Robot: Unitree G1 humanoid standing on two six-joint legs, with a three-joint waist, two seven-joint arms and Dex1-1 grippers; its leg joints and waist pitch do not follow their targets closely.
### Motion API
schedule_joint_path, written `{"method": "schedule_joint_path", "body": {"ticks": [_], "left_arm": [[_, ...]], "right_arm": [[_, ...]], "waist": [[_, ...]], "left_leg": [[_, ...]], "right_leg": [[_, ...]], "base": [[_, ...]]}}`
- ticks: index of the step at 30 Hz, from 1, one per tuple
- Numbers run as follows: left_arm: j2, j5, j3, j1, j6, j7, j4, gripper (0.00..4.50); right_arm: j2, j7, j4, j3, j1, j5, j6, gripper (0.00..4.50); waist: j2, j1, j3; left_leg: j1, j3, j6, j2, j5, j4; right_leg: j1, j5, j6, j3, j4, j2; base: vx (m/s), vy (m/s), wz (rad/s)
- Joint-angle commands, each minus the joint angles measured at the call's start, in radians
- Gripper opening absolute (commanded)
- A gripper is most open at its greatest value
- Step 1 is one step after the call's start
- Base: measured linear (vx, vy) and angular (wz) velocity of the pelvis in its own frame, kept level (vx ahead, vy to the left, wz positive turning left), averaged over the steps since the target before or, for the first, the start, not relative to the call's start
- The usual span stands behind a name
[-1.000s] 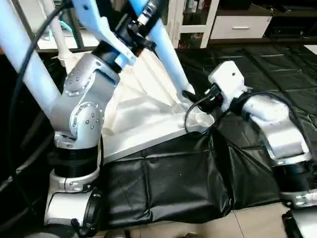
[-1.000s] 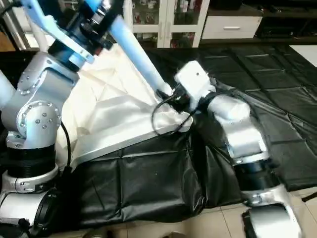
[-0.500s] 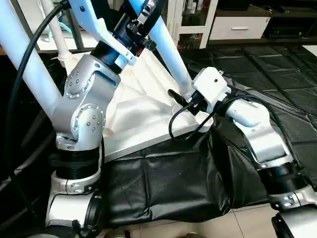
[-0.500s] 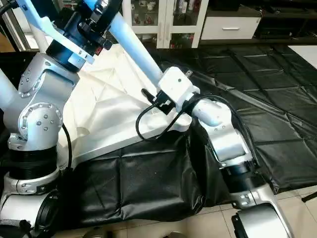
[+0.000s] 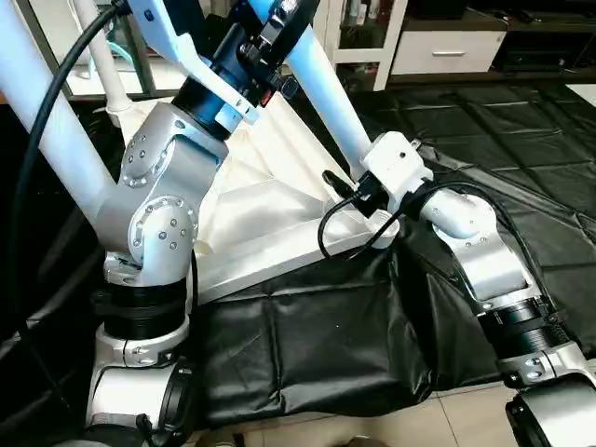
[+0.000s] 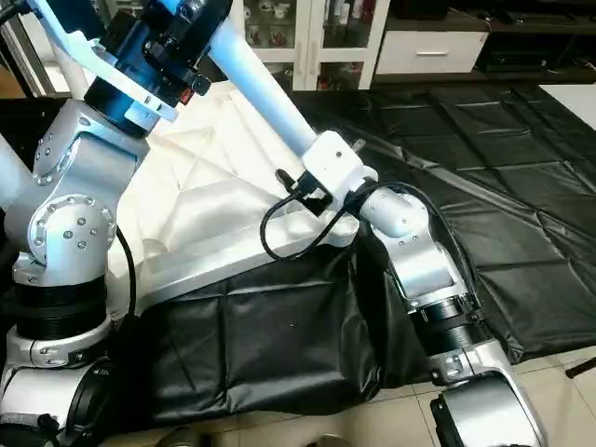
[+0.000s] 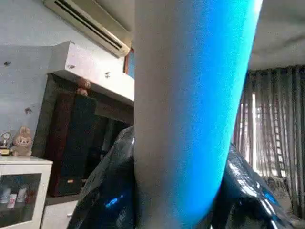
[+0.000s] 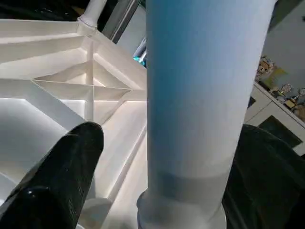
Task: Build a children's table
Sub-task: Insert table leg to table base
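Table top [image 6: 223, 177] lying upside down on a black sheet [image 6: 484, 205], ribbed underside up, near corner overhanging a raised fold of that sheet. One leg [image 6: 265, 98] standing tilted in the near right corner socket [image 8: 178, 217], leaning up and away toward picture left; base seated in the socket collar, as seen in the right wrist view. Upper end of this leg cut off by the top edge of the head views. Another leg [image 5: 37, 112] crossing the left of the picture, upper end out of frame, its socket hidden behind the left arm. A third leg [image 5: 104, 70] upright at the far corner, top cut off.

Left gripper [image 5: 265, 42] up high on the tilted leg, black fingers closed around the tube; fingertips hard to make out against dark clutter. Left forearm rising steeply from the bottom left, wrist bent toward the leg.

Right gripper [image 8: 157, 181] low at the leg's base, fingers spread wide on either side of the tube, one finger [image 8: 62, 167] clear of it, the other largely hidden behind the tube. Right forearm reaching in from the lower right, elbow bent, white wrist housing [image 6: 333, 166] just beside the socket corner.

White glass-door cabinet [image 6: 307, 37] behind, partly blocked by the arm.
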Motion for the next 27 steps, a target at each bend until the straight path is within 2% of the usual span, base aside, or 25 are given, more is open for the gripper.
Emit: {"method": "schedule_joint_path", "body": {"ticks": [1, 2, 3, 6, 7, 10, 12, 15, 18, 20, 23, 24, 27], "left_arm": [[0.005, -0.014, 0.001, 0.001, 0.005, -0.011, -0.022, 1.56], [0.005, -0.014, 0.001, 0.001, 0.005, -0.011, -0.022, 1.56], [0.007, -0.016, 0.000, 0.001, 0.005, -0.012, -0.021, 1.56], [0.009, -0.019, -0.003, 0.000, 0.008, -0.016, -0.019, 1.56], [0.009, -0.020, -0.003, 0.001, 0.009, -0.016, -0.019, 1.56], [0.010, -0.022, -0.005, 0.002, 0.011, -0.019, -0.020, 1.56], [0.011, -0.025, -0.006, 0.004, 0.013, -0.020, -0.022, 1.55], [0.011, -0.028, -0.007, 0.005, 0.016, -0.021, -0.026, 1.55], [0.010, -0.028, -0.007, 0.004, 0.017, -0.022, -0.026, 1.55], [0.009, -0.029, -0.007, 0.004, 0.019, -0.023, -0.025, 1.55], [0.012, -0.025, -0.008, 0.005, 0.025, -0.019, -0.026, 1.55], [0.009, -0.013, -0.008, 0.004, 0.018, -0.008, -0.022, 2.11], [0.007, -0.027, -0.005, 0.006, 0.029, -0.012, -0.016, 2.25]], "right_arm": [[-0.002, 0.014, 0.009, -0.009, -0.020, 0.006, -0.021, 4.15], [-0.001, 0.015, 0.008, -0.009, -0.020, 0.007, -0.023, 3.86], [-0.001, 0.018, 0.008, -0.008, -0.018, 0.009, -0.027, 3.76], [-0.001, 0.020, 0.015, -0.010, -0.022, 0.008, -0.034, 3.66], [-0.001, 0.020, 0.015, -0.010, -0.022, 0.008, -0.035, 3.41], [-0.003, 0.024, 0.020, -0.011, -0.024, 0.008, -0.038, 3.24], [-0.003, 0.029, 0.025, -0.012, -0.025, 0.007, -0.041, 2.88], [-0.004, 0.033, 0.027, -0.012, -0.025, 0.007, -0.042, 2.78], [-0.005, 0.037, 0.032, -0.012, -0.026, 0.009, -0.042, 2.39], [-0.005, 0.040, 0.036, -0.013, -0.027, 0.011, -0.040, 2.33], [-0.005, 0.044, 0.038, -0.014, -0.027, 0.013, -0.039, 1.96], [-0.005, 0.046, 0.039, -0.014, -0.027, 0.014, -0.039, 1.93], [-0.003, 0.050, 0.040, -0.018, -0.026, 0.019, -0.036, 1.88]], "waist": [[-0.009, -0.003, -0.107], [-0.009, -0.004, -0.107], [-0.010, -0.004, -0.107], [-0.009, -0.004, -0.107], [-0.008, -0.004, -0.107], [-0.009, -0.005, -0.107], [-0.010, -0.006, -0.107], [-0.009, -0.007, -0.106], [-0.010, -0.008, -0.107], [-0.010, -0.009, -0.107], [-0.011, -0.010, -0.108], [-0.011, -0.010, -0.108], [-0.010, -0.011, -0.107]], "left_leg": [[0.017, -0.004, 0.046, 0.000, 0.032, -0.044], [0.016, -0.004, 0.046, 0.000, 0.031, -0.044], [0.016, -0.003, 0.046, -0.001, 0.033, -0.043], [0.016, -0.004, 0.048, 0.000, 0.037, -0.043], [0.016, -0.004, 0.047, 0.000, 0.034, -0.044], [0.016, -0.004, 0.047, 0.000, 0.031, -0.043], [0.017, -0.004, 0.047, 0.001, 0.028, -0.044], [0.017, -0.004, 0.044, 0.001, 0.016, -0.044], [0.017, -0.003, 0.045, 0.001, 0.019, -0.044], [0.016, -0.003, 0.046, 0.000, 0.021, -0.043], [0.015, -0.003, 0.049, -0.001, 0.025, -0.042], [0.014, -0.003, 0.050, -0.001, 0.026, -0.042], [0.015, -0.003, 0.051, 0.000, 0.023, -0.042]], "right_leg": [[0.073, 0.318, -0.241, 0.037, -0.056, -0.049], [0.073, 0.316, -0.241, 0.037, -0.056, -0.048], [0.074, 0.320, -0.242, 0.037, -0.056, -0.048], [0.074, 0.327, -0.245, 0.037, -0.055, -0.048], [0.073, 0.323, -0.246, 0.036, -0.056, -0.048], [0.073, 0.318, -0.247, 0.037, -0.056, -0.048], [0.073, 0.312, -0.248, 0.036, -0.057, -0.048], [0.073, 0.291, -0.249, 0.036, -0.058, -0.049], [0.073, 0.294, -0.251, 0.037, -0.058, -0.049], [0.073, 0.297, -0.251, 0.037, -0.058, -0.049], [0.074, 0.299, -0.251, 0.036, -0.057, -0.048], [0.074, 0.301, -0.251, 0.037, -0.057, -0.048], [0.073, 0.299, -0.252, 0.036, -0.058, -0.048]], "base": [[0.000, 0.000, 0.00], [0.000, 0.000, 0.00], [0.000, 0.000, 0.00], [0.000, 0.000, 0.00], [0.000, 0.000, 0.00], [0.000, 0.000, 0.00], [0.000, 0.000, 0.00], [0.000, 0.000, 0.00], [0.000, 0.000, 0.00], [0.000, 0.000, 0.00], [0.000, 0.000, 0.00], [0.000, 0.000, 0.00], [0.000, 0.000, 0.00]]}}
